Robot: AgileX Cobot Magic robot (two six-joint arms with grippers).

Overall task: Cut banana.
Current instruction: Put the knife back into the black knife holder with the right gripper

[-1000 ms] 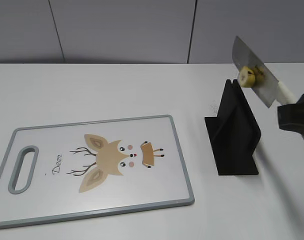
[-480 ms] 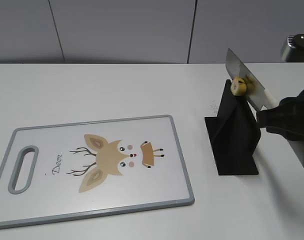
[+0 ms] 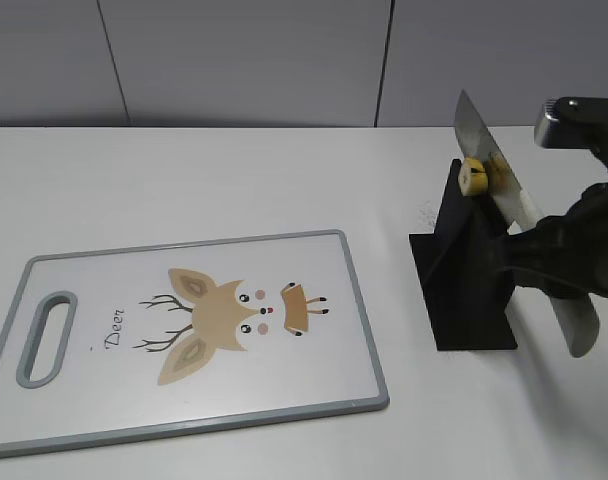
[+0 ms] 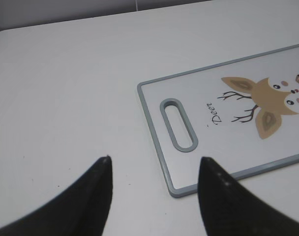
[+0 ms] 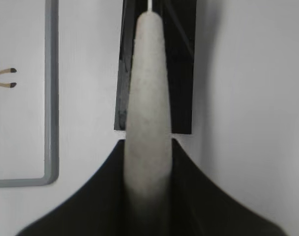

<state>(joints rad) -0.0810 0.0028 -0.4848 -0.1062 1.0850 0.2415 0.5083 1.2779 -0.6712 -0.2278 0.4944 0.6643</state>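
Banana (image 3: 474,176) stuck on knife (image 3: 481,142) blade, upper right of frame, above black stand (image 3: 467,262). Right tool (image 5: 148,172) clamped on knife handle; left tool (image 4: 154,169) wide, empty. Risk: stub scraped off onto counter (image 3: 234,180) when slotting blade.

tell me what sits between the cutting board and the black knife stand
Nothing: the exterior view shows only bare table between the cutting board and the knife stand.

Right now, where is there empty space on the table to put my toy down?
The big white patch of table behind the cutting board is bare, and so is the strip between the board and the black knife stand. The right side is crowded: the stand, the knife with a banana piece stuck on it, and the arm holding it.
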